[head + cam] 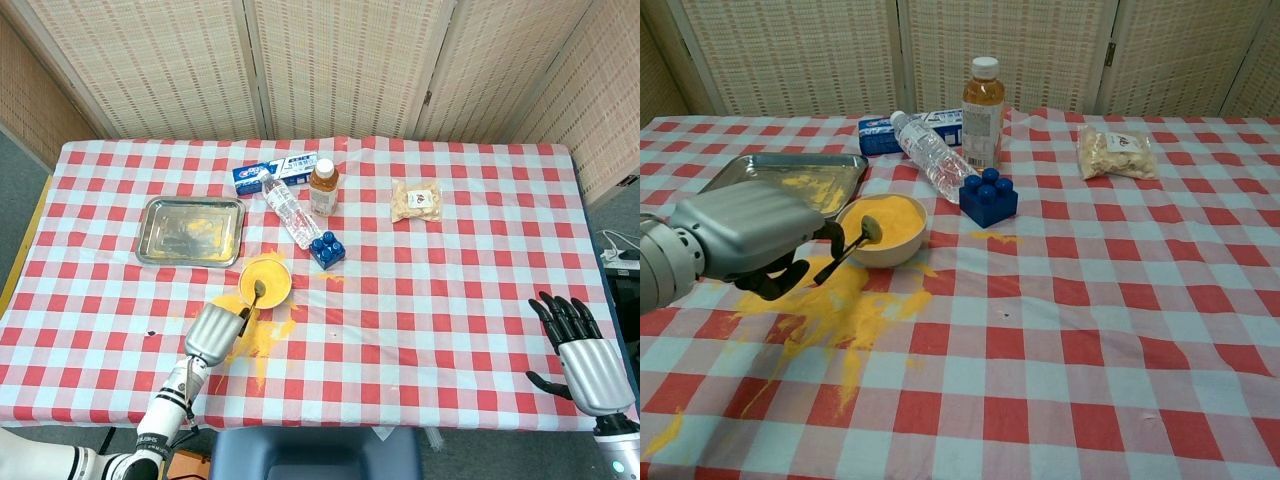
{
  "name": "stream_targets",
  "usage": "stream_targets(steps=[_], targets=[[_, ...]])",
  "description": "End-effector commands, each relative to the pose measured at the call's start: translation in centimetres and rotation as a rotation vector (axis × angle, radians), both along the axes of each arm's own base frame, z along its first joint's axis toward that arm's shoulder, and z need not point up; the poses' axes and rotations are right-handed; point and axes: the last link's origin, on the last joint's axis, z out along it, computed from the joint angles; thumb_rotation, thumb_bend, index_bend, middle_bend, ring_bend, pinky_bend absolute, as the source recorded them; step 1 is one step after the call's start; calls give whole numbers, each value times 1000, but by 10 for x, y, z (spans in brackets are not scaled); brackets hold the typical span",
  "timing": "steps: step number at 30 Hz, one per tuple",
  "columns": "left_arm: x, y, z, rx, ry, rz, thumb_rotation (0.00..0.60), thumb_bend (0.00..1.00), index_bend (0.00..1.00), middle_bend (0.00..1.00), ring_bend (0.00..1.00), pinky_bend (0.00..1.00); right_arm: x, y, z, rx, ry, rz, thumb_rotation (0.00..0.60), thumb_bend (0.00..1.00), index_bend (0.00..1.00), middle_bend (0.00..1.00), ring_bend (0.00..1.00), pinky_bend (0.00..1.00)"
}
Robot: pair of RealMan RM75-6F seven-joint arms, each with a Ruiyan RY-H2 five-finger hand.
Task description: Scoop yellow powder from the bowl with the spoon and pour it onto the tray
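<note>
Fingers of the left hand (pixel 740 240) are beside the spoon (pixel 848 249) handle; its long axis runs up and right, tip over the bowl (pixel 883 229) of yellow powder. Beyond, far and left, sits the tray (pixel 760 171). Well apart on the right, the right hand (pixel 585 360) is spread and holds nothing.

Bystanders on the red-and-white checked tablecloth (pixel 450 290)

A clear plastic water bottle (pixel 289 213) lies on its side, its cap end against a blue-and-white box (pixel 274 171) lying flat behind it. Just beside them an amber drink bottle (pixel 323 187) with a white cap stands upright. A blue toy brick (pixel 327 249) sits in front of the bottles, studs up. Well to the right lies a clear packet of pale snacks (pixel 416 201). Woven folding screens (pixel 340 65) stand behind the table.
</note>
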Motion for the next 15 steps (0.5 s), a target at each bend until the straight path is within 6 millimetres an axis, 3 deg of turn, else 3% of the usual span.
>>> stream_targets(steps=[1, 12, 15], targets=[[2, -1, -1, -2, -4, -8, 600, 662, 295, 1000, 1000, 1000, 0, 0, 1, -2, -2, 1, 600, 0, 0, 0, 0, 0], [9, -5, -2, 25, -38, -47, 600, 647, 292, 1000, 1000, 1000, 0, 1, 2, -2, -7, 5, 600, 0, 0, 0, 0, 0], [9, -6, 3, 58, -66, -77, 600, 592, 285, 1000, 1000, 1000, 0, 2, 2, 0, -7, 6, 600, 0, 0, 0, 0, 0]])
